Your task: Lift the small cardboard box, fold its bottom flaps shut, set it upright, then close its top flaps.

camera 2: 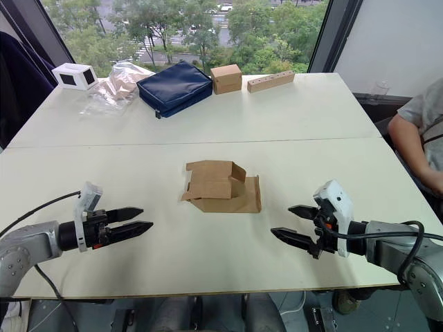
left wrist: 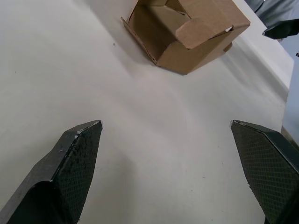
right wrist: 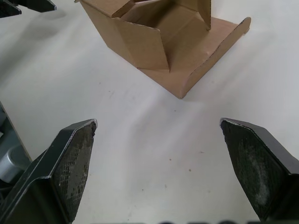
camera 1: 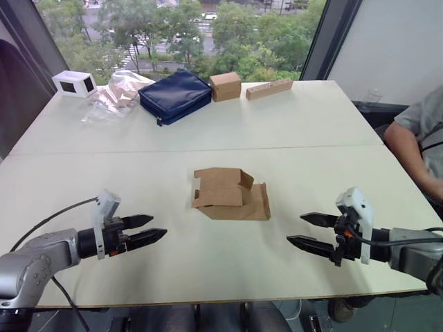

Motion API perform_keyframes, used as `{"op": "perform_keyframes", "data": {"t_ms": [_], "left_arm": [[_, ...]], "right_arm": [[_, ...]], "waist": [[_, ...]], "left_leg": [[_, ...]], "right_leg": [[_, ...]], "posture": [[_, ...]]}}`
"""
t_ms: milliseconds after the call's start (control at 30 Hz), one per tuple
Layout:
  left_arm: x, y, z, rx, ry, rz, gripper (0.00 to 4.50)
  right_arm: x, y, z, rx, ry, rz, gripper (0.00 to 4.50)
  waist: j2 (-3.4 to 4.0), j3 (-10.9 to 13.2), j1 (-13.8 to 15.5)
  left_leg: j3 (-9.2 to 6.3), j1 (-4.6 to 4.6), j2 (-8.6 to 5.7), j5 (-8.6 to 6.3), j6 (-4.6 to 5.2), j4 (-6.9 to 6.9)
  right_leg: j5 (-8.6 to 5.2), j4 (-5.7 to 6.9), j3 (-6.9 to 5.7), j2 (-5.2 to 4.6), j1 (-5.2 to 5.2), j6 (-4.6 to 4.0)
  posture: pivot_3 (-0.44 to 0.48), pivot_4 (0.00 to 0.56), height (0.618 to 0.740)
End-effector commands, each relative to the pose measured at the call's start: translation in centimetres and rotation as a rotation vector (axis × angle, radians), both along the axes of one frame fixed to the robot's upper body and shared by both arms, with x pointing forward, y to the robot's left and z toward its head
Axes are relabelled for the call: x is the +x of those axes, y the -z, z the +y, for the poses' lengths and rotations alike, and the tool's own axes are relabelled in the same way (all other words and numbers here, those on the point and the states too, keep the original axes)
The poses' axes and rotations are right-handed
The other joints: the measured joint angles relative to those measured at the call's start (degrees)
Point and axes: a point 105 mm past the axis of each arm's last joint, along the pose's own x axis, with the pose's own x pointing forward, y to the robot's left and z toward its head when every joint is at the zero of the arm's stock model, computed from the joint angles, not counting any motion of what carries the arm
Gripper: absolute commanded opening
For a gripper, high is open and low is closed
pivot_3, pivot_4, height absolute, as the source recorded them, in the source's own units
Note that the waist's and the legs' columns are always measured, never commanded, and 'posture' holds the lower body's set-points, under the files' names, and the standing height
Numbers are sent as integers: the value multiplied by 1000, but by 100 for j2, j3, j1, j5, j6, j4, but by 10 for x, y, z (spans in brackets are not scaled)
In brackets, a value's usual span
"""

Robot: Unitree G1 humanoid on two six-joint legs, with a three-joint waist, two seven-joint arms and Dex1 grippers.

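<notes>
The small cardboard box (camera 1: 228, 194) lies on its side at the centre of the bench (camera 1: 311, 117), flaps loose and one flap flat on the surface. The left claw (camera 1: 147, 229) at 8 o'clock and the right claw (camera 1: 304, 230) at 4 o'clock hover near the box, each spread wide and holding nothing

Both arms are extended low and roughly level, forearms angled inward toward each other. The left gripper (camera 1: 147, 229) is held with its two black fingers parted; the right gripper (camera 1: 309, 230) is likewise held with fingers spread apart.
</notes>
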Motion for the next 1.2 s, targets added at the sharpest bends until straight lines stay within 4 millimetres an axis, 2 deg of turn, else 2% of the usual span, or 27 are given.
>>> {"op": "perform_keyframes", "data": {"t_ms": [33, 267, 467, 567, 767, 833, 900, 1033, 1133, 1200], "left_arm": [[3, -10, 2, 30, 13, -59, 4500], [9, -8, 6, 58, -7, -80, 4500], [9, -13, 2, 4, 2, -71, 4500], [15, -12, 4, 82, -4, -94, 4500], [23, -25, 5, 92, 36, -73, 4500], [33, -33, 6, 47, 16, -53, 4500], [42, -44, 4, -54, 11, -6, 4500], [45, -48, -7, -144, 78, 156, 4500], [55, -48, -23, -224, 108, 332, 4500], [62, -51, -29, -266, 113, 366, 4500]], "right_arm": [[-1, -7, 4, 6, -17, -33, 4446], [-1, -9, 5, -2, -21, -73, 4446], [4, -11, 1, -12, 8, -121, 4446], [5, -9, -3, -45, 19, -127, 4446], [7, -23, -6, -71, 26, -162, 4446], [11, -29, -9, -116, 53, -218, 4446], [12, -35, -7, -119, 48, -256, 4446], [11, -47, 10, -119, -3, -330, 4446], [2, -42, 30, -186, -102, -331, 4446], [-1, -40, 35, -210, -128, -333, 4446]], "waist": [[0, 0, -2], [0, 0, -1], [0, 0, 0], [0, 0, 2], [0, 0, -2], [0, 0, -3], [0, 0, 5], [-2, 1, -14], [-1, 1, -11], [-4, 2, 2]], "left_leg": [[0, 0, 0, 0, 0, 0], [0, 0, 0, 0, 0, 0], [0, 0, 0, 0, 0, 1], [0, 0, 0, 0, 0, 1], [0, 0, -1, 0, 0, 2], [0, 0, -1, 0, 0, 2], [0, -1, -2, 0, 0, 4], [0, -4, -6, 0, 0, 8], [-1, -3, -8, -1, 2, 9], [-4, -3, -10, -1, 2, 12]], "right_leg": [[0, 0, 0, 0, 0, 0], [0, 0, 0, 0, 0, 0], [0, 1, 0, 0, 0, 0], [0, 2, 0, 0, 0, 0], [0, 4, 0, 2, 0, 1], [0, 5, 0, 3, -1, 0], [0, 8, -2, 6, -2, 1], [1, 9, -11, 12, -3, 2], [1, 11, -12, 13, -4, 2], [1, 14, -14, 14, -2, 3]], "posture": [[0, 150, 740], [0, 150, 740], [0, 150, 740], [0, 150, 740], [0, 150, 740], [0, 150, 740], [0, 150, 740], [0, 150, 740], [0, 150, 740], [0, 150, 740]]}}
